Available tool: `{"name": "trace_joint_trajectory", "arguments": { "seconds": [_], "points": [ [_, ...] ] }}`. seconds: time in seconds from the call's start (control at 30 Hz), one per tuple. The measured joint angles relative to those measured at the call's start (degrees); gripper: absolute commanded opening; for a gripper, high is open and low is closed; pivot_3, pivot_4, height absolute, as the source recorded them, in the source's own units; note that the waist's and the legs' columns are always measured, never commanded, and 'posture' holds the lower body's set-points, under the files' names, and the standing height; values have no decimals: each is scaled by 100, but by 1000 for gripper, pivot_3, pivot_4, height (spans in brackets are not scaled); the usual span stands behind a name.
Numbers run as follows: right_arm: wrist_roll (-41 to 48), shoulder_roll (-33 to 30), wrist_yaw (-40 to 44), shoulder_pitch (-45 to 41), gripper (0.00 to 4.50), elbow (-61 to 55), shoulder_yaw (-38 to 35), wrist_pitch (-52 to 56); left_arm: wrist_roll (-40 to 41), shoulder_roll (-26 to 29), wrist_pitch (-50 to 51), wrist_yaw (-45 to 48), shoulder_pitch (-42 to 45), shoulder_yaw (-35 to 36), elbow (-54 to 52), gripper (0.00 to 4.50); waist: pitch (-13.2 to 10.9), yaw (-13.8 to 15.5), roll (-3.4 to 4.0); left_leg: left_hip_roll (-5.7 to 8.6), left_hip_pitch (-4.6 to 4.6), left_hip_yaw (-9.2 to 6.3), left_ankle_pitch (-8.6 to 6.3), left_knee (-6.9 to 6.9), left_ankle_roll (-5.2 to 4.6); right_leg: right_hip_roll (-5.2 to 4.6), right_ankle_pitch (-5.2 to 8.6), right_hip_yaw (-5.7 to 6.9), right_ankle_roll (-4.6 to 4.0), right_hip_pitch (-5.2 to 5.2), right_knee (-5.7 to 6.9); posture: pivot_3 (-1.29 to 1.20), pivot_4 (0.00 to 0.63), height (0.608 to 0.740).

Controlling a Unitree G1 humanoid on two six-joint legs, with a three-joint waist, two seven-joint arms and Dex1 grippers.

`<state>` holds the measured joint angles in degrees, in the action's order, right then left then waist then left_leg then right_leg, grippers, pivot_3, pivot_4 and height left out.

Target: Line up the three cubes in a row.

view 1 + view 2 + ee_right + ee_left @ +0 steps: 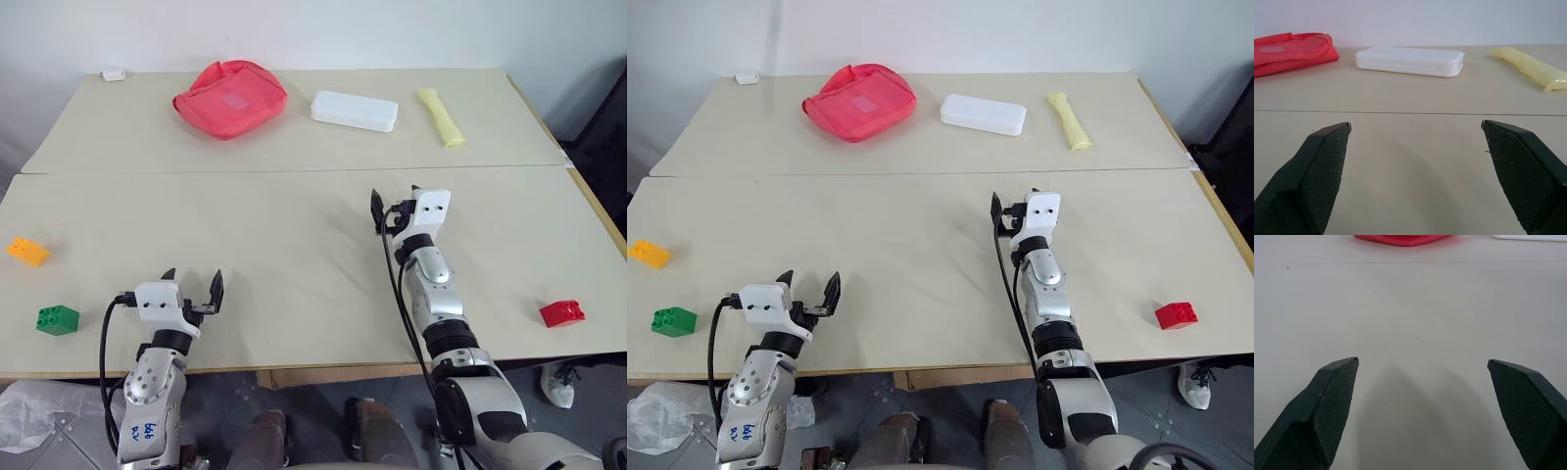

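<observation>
The three cubes lie apart on the near worktop [294, 245], not in a row: one orange-yellow cube [27, 252] near the left edge, one green cube [57, 319] just in front of it and closer to the near edge, and one red cube [562, 313] alone far over on the right side, well apart from the other two. All three rest flat on the surface with their studs up, and nothing touches them. Two grippers are over this worktop. The left gripper [192, 286] hangs low near the front edge, to the right of the green cube and clear of it, its jaws spread wide with bare surface between them, as the left wrist view also shows. The right gripper [395, 210] reaches further out toward the middle of the worktop, well to the left of the red cube, its jaws likewise spread wide and holding nothing. A seam separates this worktop from a second one behind it, which carries four other things: one large red mesh pouch [230, 98] left of centre, one flat white box [355, 111] just to its right, one pale yellow wrapped stick [441, 117] further right, and one small white object [114, 74] at the far left corner.
</observation>
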<state>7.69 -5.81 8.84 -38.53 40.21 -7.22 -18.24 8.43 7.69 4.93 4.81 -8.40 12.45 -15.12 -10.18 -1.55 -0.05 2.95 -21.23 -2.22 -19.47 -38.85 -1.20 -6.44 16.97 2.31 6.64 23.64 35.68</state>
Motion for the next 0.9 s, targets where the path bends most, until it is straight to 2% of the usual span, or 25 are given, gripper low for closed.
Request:
{"name": "trace_joint_trajectory", "arguments": {
  "seconds": [0.2, 0.4, 0.57, 0.63, 0.7, 0.8, 0.9],
  "points": [
    [112, -2, 208, 65, 4500, -156, -1, 18, 288, 40, -22, 251, 49, 34, 8, 4487, 0, 1, 0, -2, -2, 0, 0, -1, 0, 0, 0, 1, 0, 0, -3, 0, 150, 740],
    [964, -189, 1389, 878, 4500, -2132, 146, 867, 790, 1090, 29, 1517, 1044, -24, 76, 4487, -3, 84, 8, 1, -6, -13, -1, -6, -2, -2, -1, 8, 0, -5, -5, 0, 150, 740],
    [1544, -1474, 1907, 2051, 4500, -4526, 113, 2385, 1055, 1737, 223, 2829, 1957, -458, 734, 4487, -13, 187, 26, 17, -13, -24, -6, -3, -11, -8, -1, 13, 0, -5, -13, 0, 150, 740],
    [2194, -2186, 2034, 2800, 4500, -5700, -310, 3178, 1267, 1859, 414, 3454, 2265, -754, 859, 4487, -18, 231, 36, 17, -21, -27, -9, 1, -16, -11, -1, 18, 1, -2, -21, 0, 150, 740],
    [2819, -2767, 2002, 3601, 4500, -6671, -1196, 3871, 1469, 2152, 673, 4103, 2285, -993, 872, 4487, -18, 257, 36, 11, -19, -26, -13, 16, -15, -11, 0, 22, 1, -6, -36, 0, 150, 740],
    [3445, -3126, 1824, 4360, 4500, -7320, -2328, 4469, 1501, 2176, 720, 4440, 2333, -1144, 947, 4487, -19, 243, 37, 3, -11, -17, -12, 21, -14, -8, -2, 22, 4, -18, -63, 0, 150, 740],
    [3804, -3332, 1921, 5604, 4500, -7881, -3749, 4864, 1492, 2066, 576, 4759, 2633, -1297, 1386, 4487, -19, 333, 37, -1, -4, -16, -10, 21, -11, -3, -2, 27, 5, -29, -75, 0, 150, 740]
  ]
}}
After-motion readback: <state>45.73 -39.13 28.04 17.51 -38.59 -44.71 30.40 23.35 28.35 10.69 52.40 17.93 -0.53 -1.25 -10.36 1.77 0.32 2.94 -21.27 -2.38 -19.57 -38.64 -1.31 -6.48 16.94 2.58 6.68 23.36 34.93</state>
